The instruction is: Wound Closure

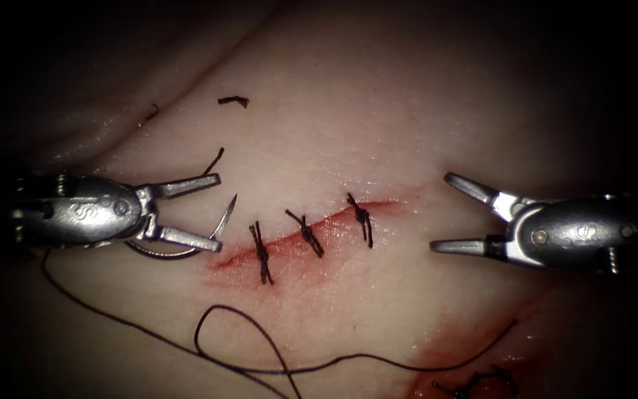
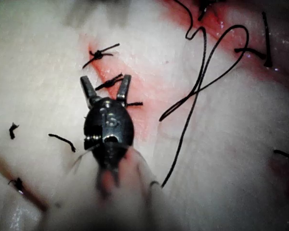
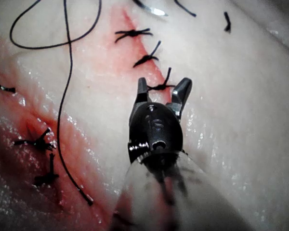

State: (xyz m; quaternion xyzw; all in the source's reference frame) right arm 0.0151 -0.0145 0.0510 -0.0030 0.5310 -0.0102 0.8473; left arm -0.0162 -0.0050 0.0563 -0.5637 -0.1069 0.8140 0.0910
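The cut (image 1: 311,235) in the tissue (image 1: 378,111) carries three dark knotted stitches (image 1: 306,233). Left of the cut, my left tool (image 1: 219,212) has its jaws open and holds nothing. The curved needle (image 1: 224,216) lies on the tissue surface under the lower jaw, its point up toward the cut. On the right side of the cut my right tool (image 1: 441,212) is open and empty too. The long thread (image 1: 238,325) loops across the near tissue. The left wrist view shows the left tool (image 2: 106,79) spread over a stitch (image 2: 110,83). In the right wrist view the right tool (image 3: 164,83) is spread beside a stitch (image 3: 160,86).
Cut ends of thread (image 1: 232,100) lie on the tissue beyond the left tool. Red fluid (image 1: 481,362) stains the near right tissue, where older knots (image 3: 38,143) sit. The needle's tip (image 3: 151,9) glints past the far stitch (image 3: 133,33).
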